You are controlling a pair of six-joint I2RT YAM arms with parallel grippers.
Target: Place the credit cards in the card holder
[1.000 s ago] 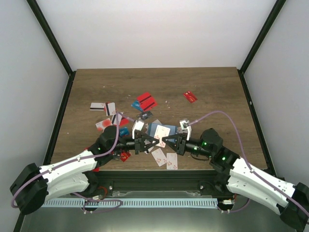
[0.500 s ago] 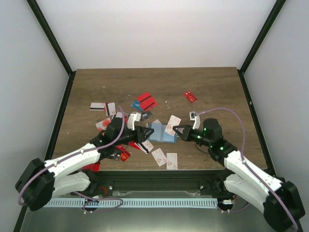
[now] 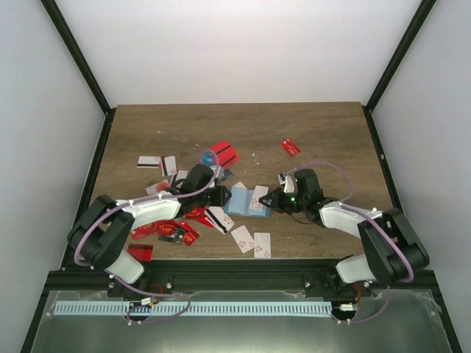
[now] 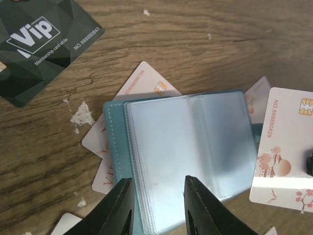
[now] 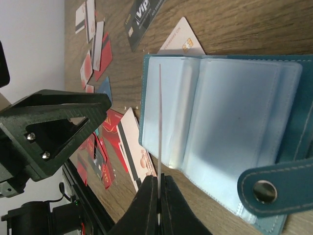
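The teal-blue folding card holder [image 4: 190, 147] lies open on the wooden surface [image 3: 324, 140] among scattered red and white plastic credit cards [image 3: 223, 154]. The left gripper [image 4: 159, 205], jaws spread, sits over its edge. The right gripper [image 5: 160, 183], jaws pinching a white pink-marked plastic card [image 4: 286, 147], presents it edge-on above the light-blue pockets [image 5: 234, 112].

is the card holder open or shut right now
Open: the card holder lies spread flat on the table, its clear inner pockets facing up.
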